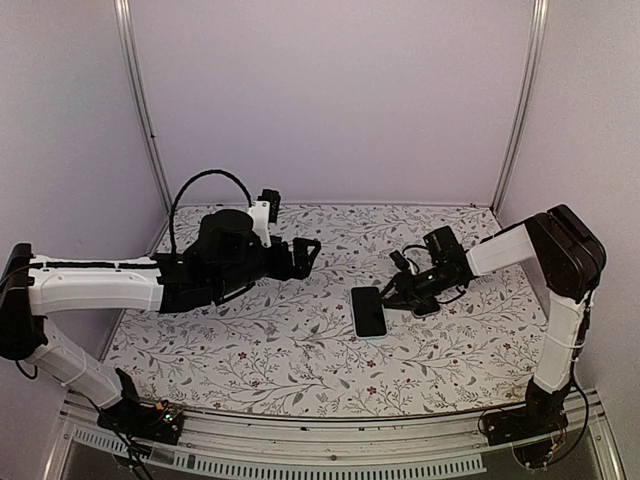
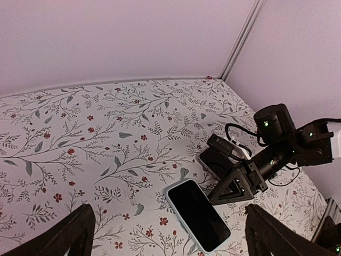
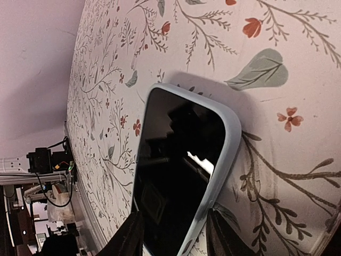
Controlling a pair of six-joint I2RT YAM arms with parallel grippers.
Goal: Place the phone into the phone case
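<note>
Noted phone screen-up on table, pale-blue case rim around it. At its end, right gripper fingers flanked it; tips in view, grip undeterminable. Overhead, left gripper hovered wide open, empty.

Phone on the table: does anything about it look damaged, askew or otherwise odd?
Nothing stands out. The phone lies flat, screen up, with a pale blue rim around it and no crack visible. The right tool sits at its far corner.
</note>
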